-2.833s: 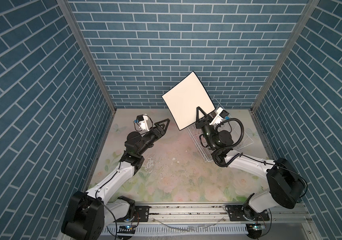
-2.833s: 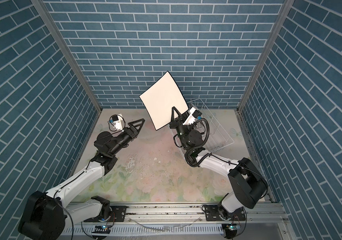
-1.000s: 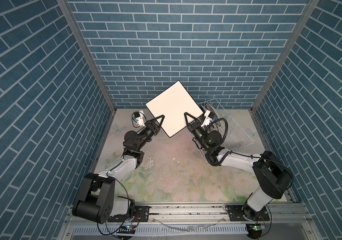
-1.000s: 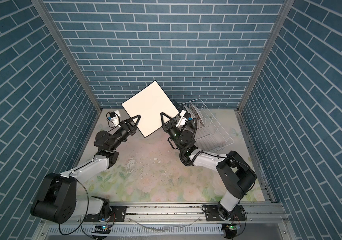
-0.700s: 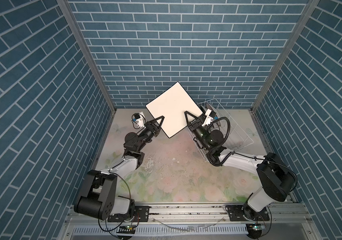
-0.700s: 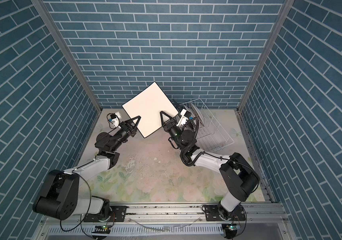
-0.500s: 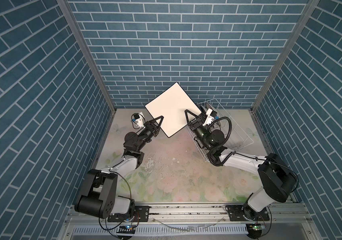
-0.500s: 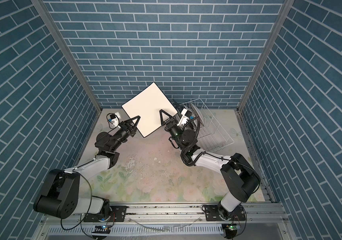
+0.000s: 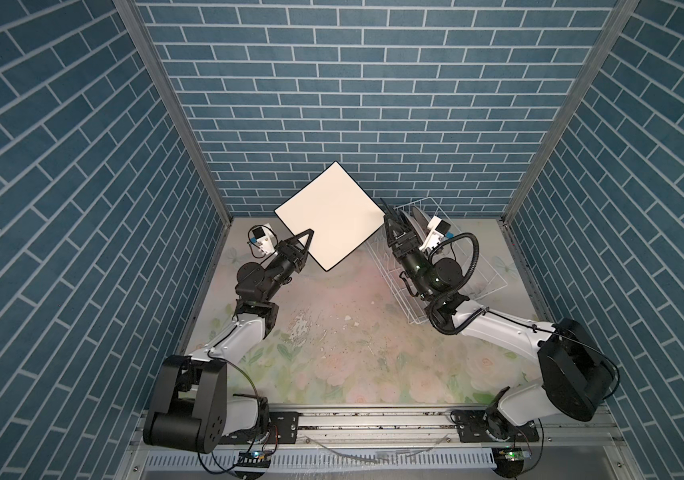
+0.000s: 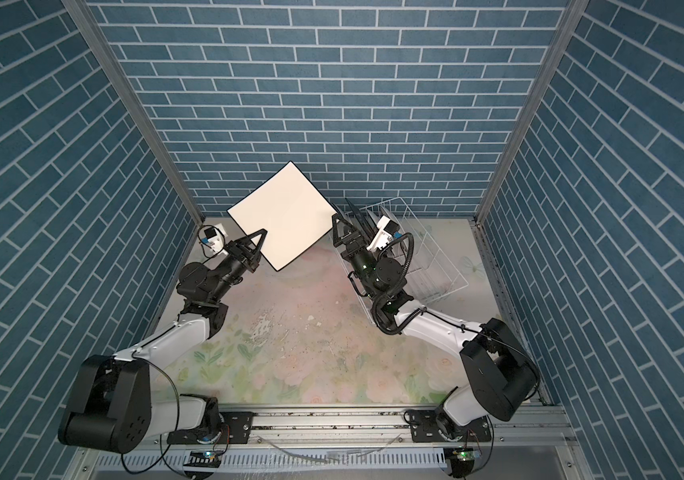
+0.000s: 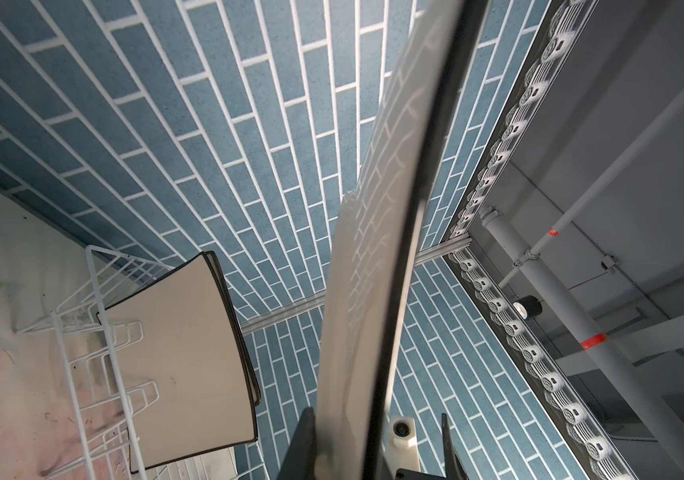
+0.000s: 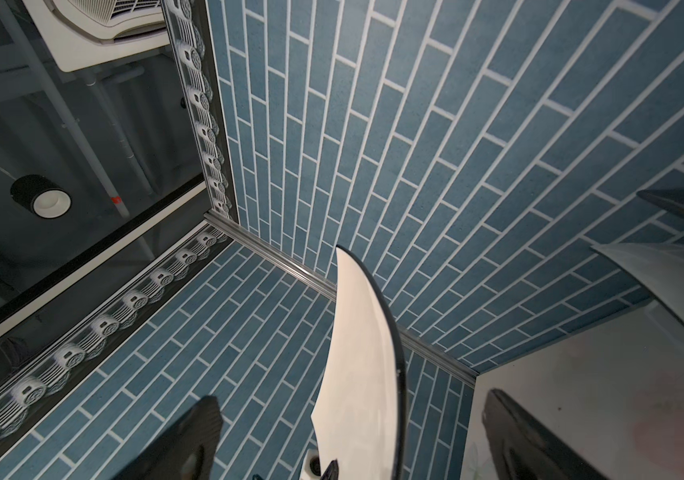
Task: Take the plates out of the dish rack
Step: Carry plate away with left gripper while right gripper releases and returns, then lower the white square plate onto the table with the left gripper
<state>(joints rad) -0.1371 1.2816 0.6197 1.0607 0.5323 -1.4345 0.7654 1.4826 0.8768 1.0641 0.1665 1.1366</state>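
**Square white plate aloft, left grip only**

Obs., both top views: one square plate, plain white with a thin black rim, is off the surface. It hangs toward 12 o'clock of the floral mat, corner-up like a diamond, with its face turned upward.

Left jaws: clamped together on the plate's rim at roughly its 8 o'clock edge. In the left wrist view the plate runs edge-on, straight out from between the fingers.

Right jaws: spread wide at the plate's 3 o'clock corner. In the right wrist view the plate's edge stands in the gap, with daylight on both sides, touching neither finger.

The dish rack, white wire, sits at about 2 o'clock on the surface, just behind the right arm's wrist. More plates stand on edge in the end of the rack nearest the right jaws. How many, I cannot tell.
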